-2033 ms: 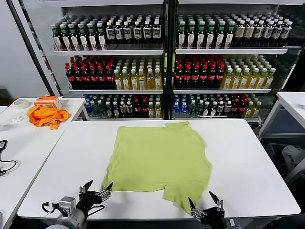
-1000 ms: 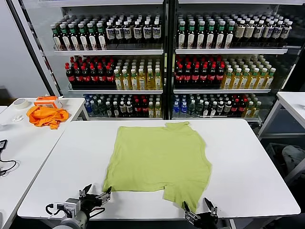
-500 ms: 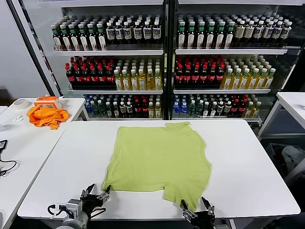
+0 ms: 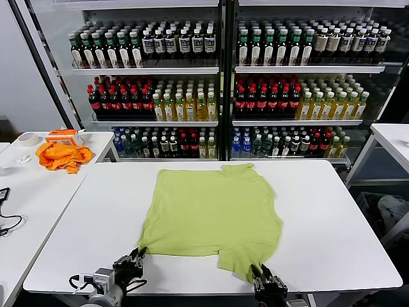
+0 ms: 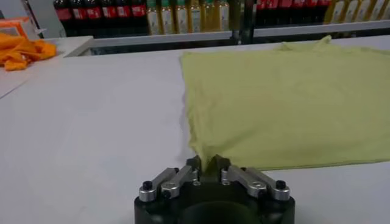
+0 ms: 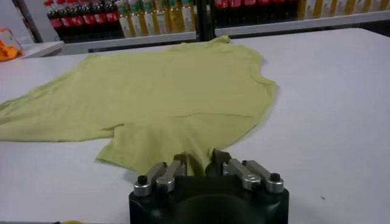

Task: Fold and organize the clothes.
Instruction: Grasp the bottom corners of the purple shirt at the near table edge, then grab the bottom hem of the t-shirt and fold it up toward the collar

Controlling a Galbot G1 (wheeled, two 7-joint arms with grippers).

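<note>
The clothes are one lime T-shirt, spread flat on the white table. My left gripper is at the table's near edge, shut on the shirt's near left corner; in the left wrist view, cloth runs up between the closed fingers of that gripper. My right gripper is shut on the shirt's near right corner, a flap hanging toward the edge. The right wrist view shows fabric pinched in the right gripper.
An orange cloth and a tape roll lie on a side table at the left. Drink shelves stand behind the table. Another table edge shows at the right.
Both grippers moved down onto the shirt's near corners and went from open to shut on the cloth. The shirt's near edge has shifted slightly.
</note>
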